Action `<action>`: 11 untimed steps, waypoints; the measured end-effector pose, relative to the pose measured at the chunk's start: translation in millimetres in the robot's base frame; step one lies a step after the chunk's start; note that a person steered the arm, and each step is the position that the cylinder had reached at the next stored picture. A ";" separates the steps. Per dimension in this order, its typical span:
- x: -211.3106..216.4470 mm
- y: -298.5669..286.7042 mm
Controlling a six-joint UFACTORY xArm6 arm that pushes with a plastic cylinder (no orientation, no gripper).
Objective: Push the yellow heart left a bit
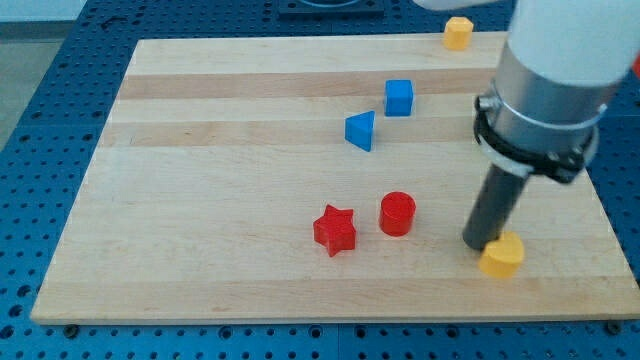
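The yellow heart (502, 256) lies on the wooden board (220, 220) near the view's bottom right corner. My tip (480, 243) stands on the board right against the heart's upper left side. The rod rises from there to the white and grey arm body at the view's upper right. No other block touches the heart.
A red cylinder (397, 214) and a red star (335, 230) lie left of my tip. A blue cube (399, 97) and a blue triangular block (361, 131) lie further up. A yellow block (458, 33) sits at the board's top edge. The board's right edge is close to the heart.
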State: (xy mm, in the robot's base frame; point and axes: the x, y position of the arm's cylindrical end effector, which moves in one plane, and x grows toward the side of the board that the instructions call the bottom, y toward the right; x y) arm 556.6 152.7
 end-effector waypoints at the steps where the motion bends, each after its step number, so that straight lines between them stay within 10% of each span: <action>1: 12.2 2.1; 11: 37.9 20.0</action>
